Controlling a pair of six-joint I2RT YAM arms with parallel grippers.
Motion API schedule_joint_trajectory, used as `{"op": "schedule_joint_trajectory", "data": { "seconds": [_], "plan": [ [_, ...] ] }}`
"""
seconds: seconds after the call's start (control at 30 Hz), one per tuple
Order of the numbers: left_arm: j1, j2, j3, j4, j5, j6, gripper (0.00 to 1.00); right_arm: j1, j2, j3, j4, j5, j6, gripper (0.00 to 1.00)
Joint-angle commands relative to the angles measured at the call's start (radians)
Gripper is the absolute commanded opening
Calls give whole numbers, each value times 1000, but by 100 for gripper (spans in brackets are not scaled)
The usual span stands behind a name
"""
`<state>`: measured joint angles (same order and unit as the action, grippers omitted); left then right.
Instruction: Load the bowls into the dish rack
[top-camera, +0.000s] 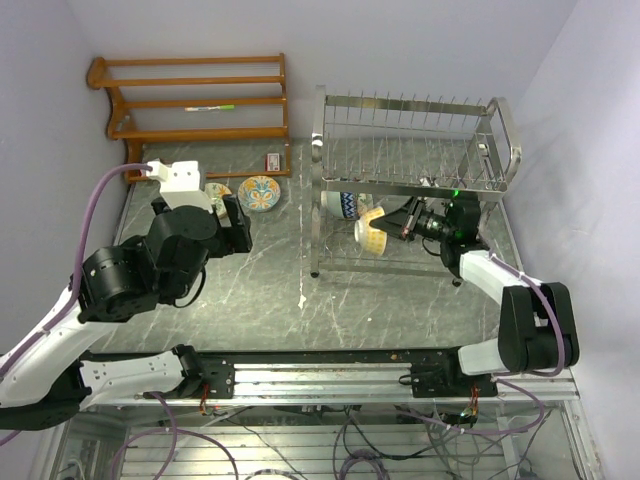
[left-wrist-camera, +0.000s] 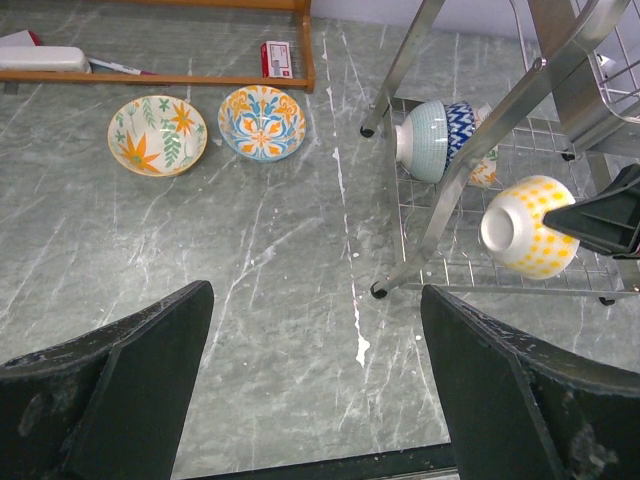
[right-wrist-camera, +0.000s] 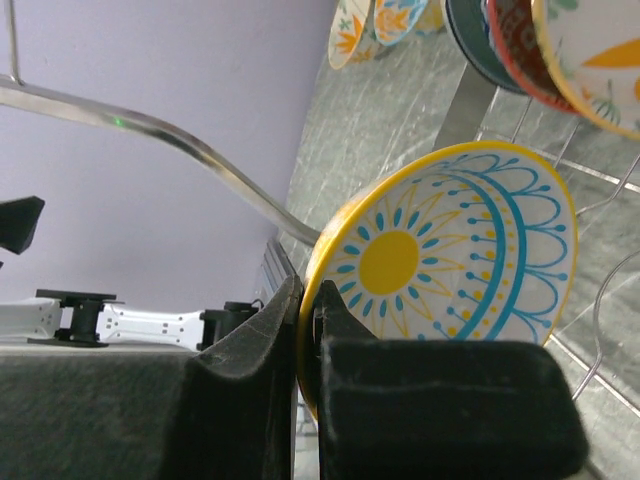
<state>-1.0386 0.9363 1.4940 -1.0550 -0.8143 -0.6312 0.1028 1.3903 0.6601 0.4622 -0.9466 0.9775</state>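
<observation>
My right hand (right-wrist-camera: 308, 310) clamps the yellow sun-patterned bowl (right-wrist-camera: 450, 250) by its rim, low inside the dish rack (top-camera: 319, 190); next, likely seat it on its side there and release.

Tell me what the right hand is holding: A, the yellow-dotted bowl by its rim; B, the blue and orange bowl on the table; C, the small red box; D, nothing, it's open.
A: the right hand is shut on the rim of the yellow-dotted bowl, held at the lower tier of the dish rack.
</observation>
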Motion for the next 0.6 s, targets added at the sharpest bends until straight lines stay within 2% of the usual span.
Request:
{"op": "schedule_joint_trajectory", "data": {
  "seconds": [0.0, 0.27, 0.57],
  "plan": [
    [0, 18, 9, 48, 7, 17, 96, -43, 32, 43, 182, -2, 39, 0],
    [0, 40, 13, 72, 6, 33, 96, -76, 107, 72, 251, 41, 12, 0],
    [0, 46, -3, 102, 4, 39, 96, -120, 187, 75, 432, 62, 84, 0]
  ]
}}
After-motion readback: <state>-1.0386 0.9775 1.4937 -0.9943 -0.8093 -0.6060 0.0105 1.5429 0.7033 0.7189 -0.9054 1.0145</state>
